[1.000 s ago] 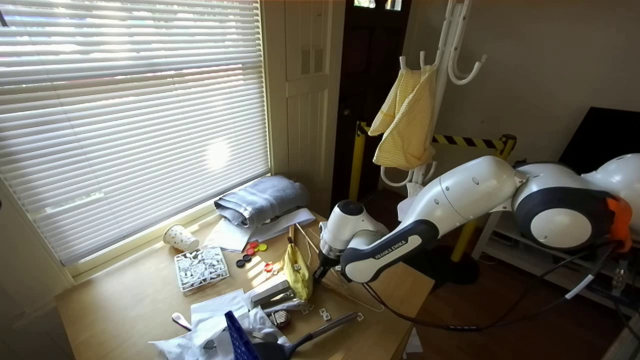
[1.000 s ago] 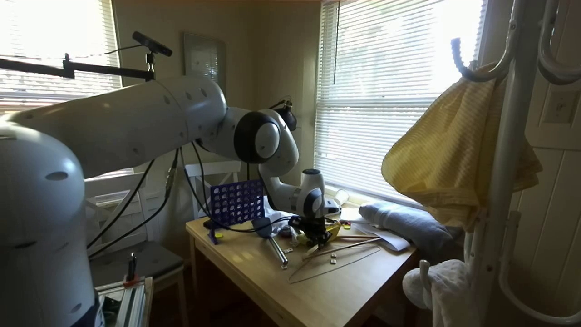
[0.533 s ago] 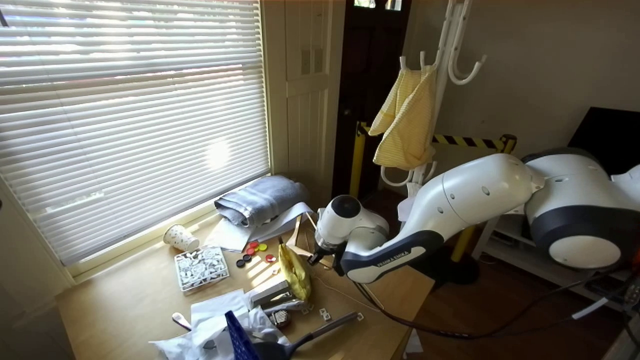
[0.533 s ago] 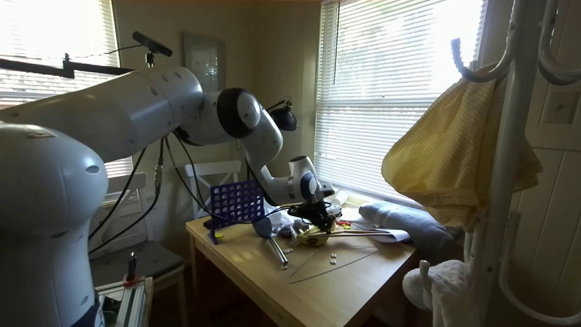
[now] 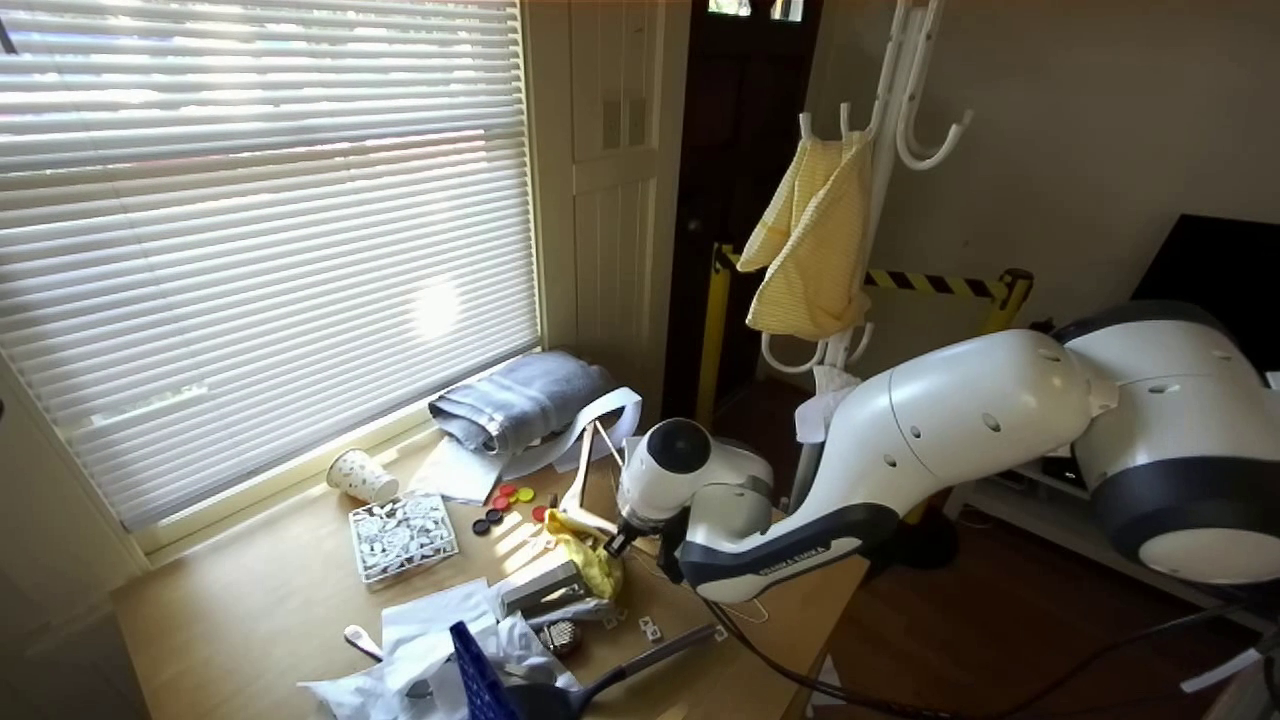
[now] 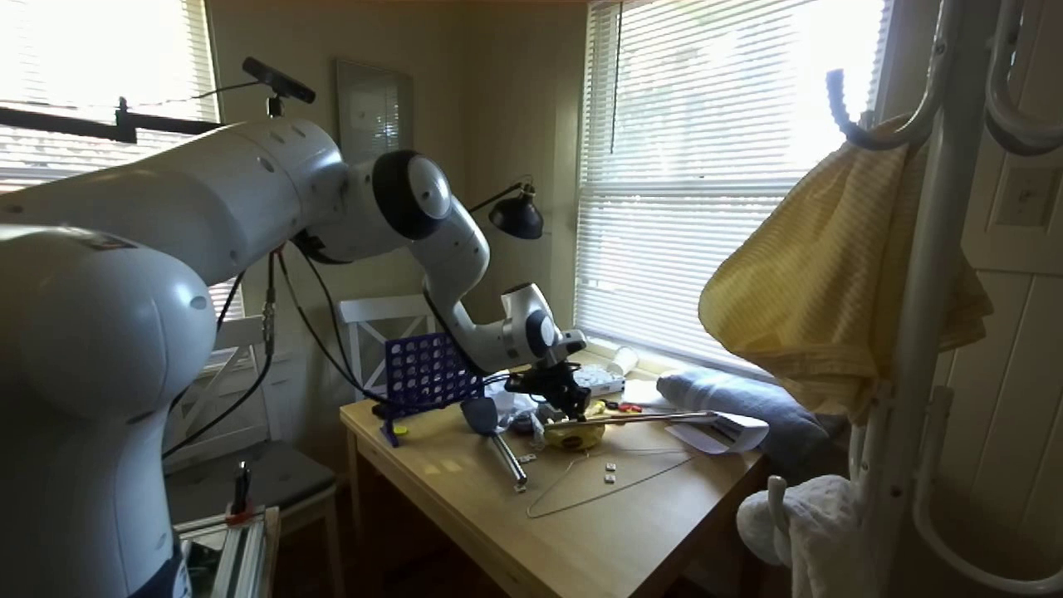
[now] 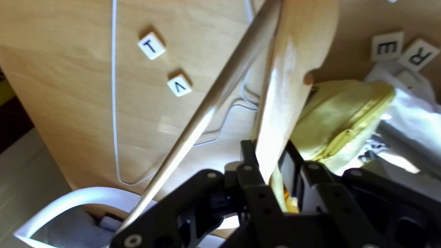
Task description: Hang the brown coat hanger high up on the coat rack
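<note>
The brown coat hanger (image 7: 293, 51) is in my gripper (image 7: 268, 151) in the wrist view, with its wide wooden arm between the fingers. Its slim bar slants down to the left; its hook is not clear. In an exterior view the hanger (image 6: 639, 418) lies almost level, a little above the table, its far end at the paper. My gripper (image 6: 579, 411) is over the yellow pouch. The hanger (image 5: 575, 490) also shows beside my gripper (image 5: 617, 543). The white coat rack (image 5: 905, 70) stands beyond the table, its upper hooks above the arm; it is close in an exterior view (image 6: 926, 291).
A yellow pouch (image 7: 341, 117) lies just under the gripper. A wire hanger (image 6: 614, 498) and letter tiles (image 7: 179, 85) lie on the table. Paper (image 6: 739, 436) curls up by the rolled grey towel (image 6: 739, 411). A yellow cloth (image 5: 815, 240) hangs on the rack.
My gripper has risen slightly and moved back from the rack with the hanger in it. The hanger has lifted and levelled. The paper edge has curled up, and the pouch has shifted.
</note>
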### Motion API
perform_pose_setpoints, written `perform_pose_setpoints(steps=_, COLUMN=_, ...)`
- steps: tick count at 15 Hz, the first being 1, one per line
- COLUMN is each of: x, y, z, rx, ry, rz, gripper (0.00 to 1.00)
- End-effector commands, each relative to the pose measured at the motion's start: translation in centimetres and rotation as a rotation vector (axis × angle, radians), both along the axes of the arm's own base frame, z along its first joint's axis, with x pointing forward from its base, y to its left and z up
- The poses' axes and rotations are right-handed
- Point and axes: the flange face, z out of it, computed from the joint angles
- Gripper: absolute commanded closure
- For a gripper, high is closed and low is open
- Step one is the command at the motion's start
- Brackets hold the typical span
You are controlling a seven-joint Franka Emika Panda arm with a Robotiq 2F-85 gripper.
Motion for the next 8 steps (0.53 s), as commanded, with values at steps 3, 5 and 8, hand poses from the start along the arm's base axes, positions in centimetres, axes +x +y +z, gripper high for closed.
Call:
perform_pose_setpoints(steps=3, x=-2.2, y=1.7, z=0.9, rx=0.111, ry=-0.052, rz=0.285, gripper=0.94)
perform_pose_setpoints(steps=5, x=-2.8, y=1.8, z=1.2, rx=0.147, ry=-0.098, rz=0.387, gripper=0.94)
perform_pose_setpoints(steps=8, x=-3.0, y=0.8, z=1.9, rx=0.156, ry=-0.186, rz=0.474, gripper=0.94)
